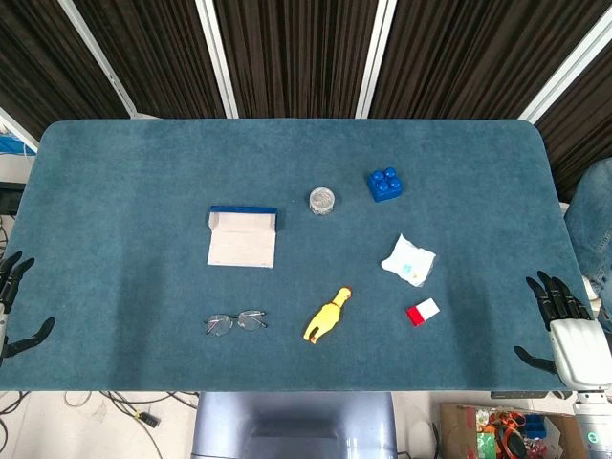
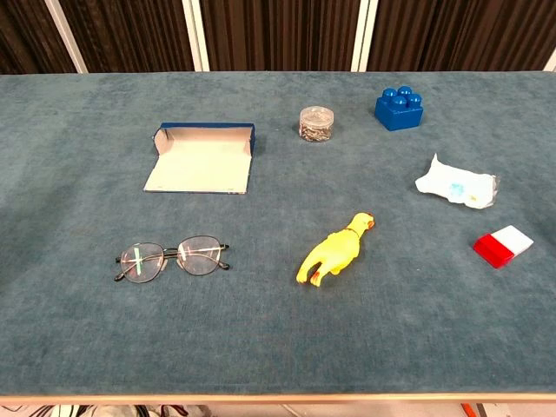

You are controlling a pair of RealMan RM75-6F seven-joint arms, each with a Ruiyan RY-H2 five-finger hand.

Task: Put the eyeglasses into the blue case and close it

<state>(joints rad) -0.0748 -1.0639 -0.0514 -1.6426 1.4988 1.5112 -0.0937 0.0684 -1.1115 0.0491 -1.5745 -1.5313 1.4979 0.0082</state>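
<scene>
at the table's two near corners the left hand [image 1: 13, 301] and right hand [image 1: 566, 325] hover with dark fingers [image 1: 550, 296] spread, holding nothing. between them stretches a teal felt table [image 1: 115, 182], backed by dark ribbed panels with pale strips. well apart from both hands, nearer the left, the eyeglasses [image 2: 172, 259] lie flat: thin wire frame, round lenses. beyond them the blue case [image 2: 202, 158] lies open, pale lining up. a yellow rubber chicken [image 2: 334, 250] lies right of the eyeglasses.

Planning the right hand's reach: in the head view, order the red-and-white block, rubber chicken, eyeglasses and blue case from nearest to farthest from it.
From the right hand:
1. Red-and-white block, right side.
2. Rubber chicken, front centre.
3. Eyeglasses, front left.
4. Blue case, open, left of centre.
</scene>
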